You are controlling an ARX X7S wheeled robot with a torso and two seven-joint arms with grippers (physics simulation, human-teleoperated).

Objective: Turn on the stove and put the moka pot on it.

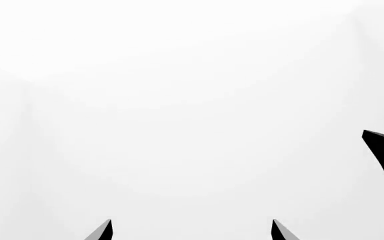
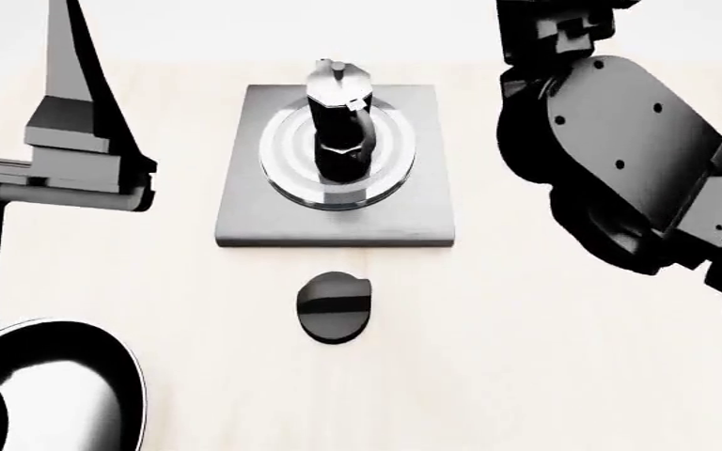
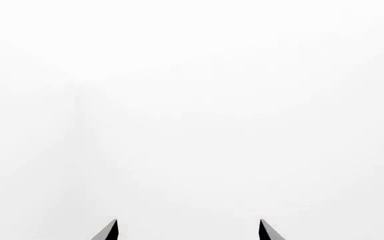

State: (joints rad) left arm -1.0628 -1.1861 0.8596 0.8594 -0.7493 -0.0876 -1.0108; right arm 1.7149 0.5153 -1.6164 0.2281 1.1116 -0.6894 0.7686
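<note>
Centrally, moka pot (image 2: 338,117) stood upright on ring burner of stove (image 2: 336,221), silver lid toward slab's far edge. Round black knob (image 2: 334,306) lay on table (image 2: 525,357) just beside stove's near edge, apart from slab. Frying pan (image 2: 48,390) sat well apart from stove, near-left of it. Left gripper (image 1: 192,231) showed two fingertips spread wide over blank white, nothing between. Right gripper (image 3: 188,231) likewise spread wide, empty. Both arms were raised either side of stove, clear of pot.

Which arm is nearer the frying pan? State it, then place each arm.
Left. The left arm is raised beside the frying pan, same side; the right arm is opposite, past the stove.
</note>
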